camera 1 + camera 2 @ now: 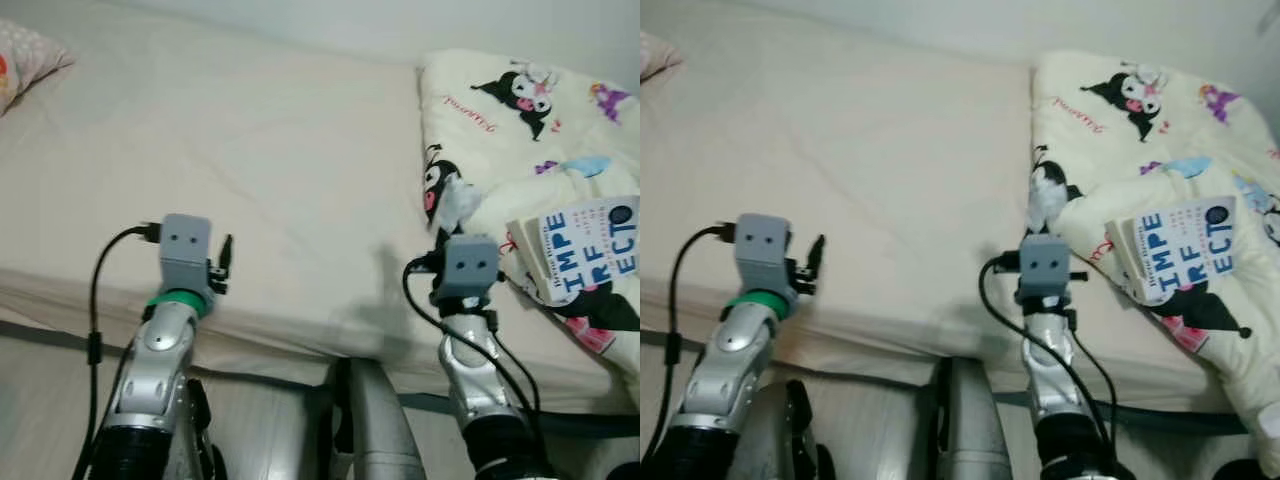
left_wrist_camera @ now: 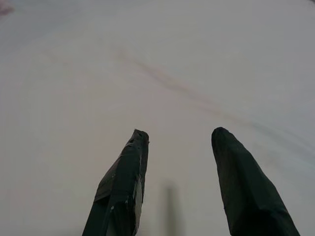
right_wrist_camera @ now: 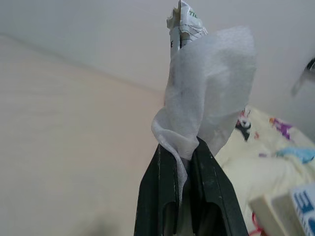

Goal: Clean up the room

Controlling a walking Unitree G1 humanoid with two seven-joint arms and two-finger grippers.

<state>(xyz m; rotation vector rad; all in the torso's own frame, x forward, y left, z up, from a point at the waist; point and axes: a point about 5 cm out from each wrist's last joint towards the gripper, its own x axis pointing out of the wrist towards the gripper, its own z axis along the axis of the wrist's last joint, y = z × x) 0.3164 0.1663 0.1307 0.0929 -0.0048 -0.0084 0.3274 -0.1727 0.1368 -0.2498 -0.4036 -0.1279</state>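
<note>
The right claw [image 3: 183,147] is clamped on a crumpled white tissue [image 3: 209,93], held up over the bed [image 1: 250,150] beside the cartoon-print blanket [image 1: 520,130]. A book [image 1: 580,245] lies on that blanket. The left claw [image 2: 179,142] hovers above the bare sheet, its fingers [image 2: 123,187] apart.
</note>
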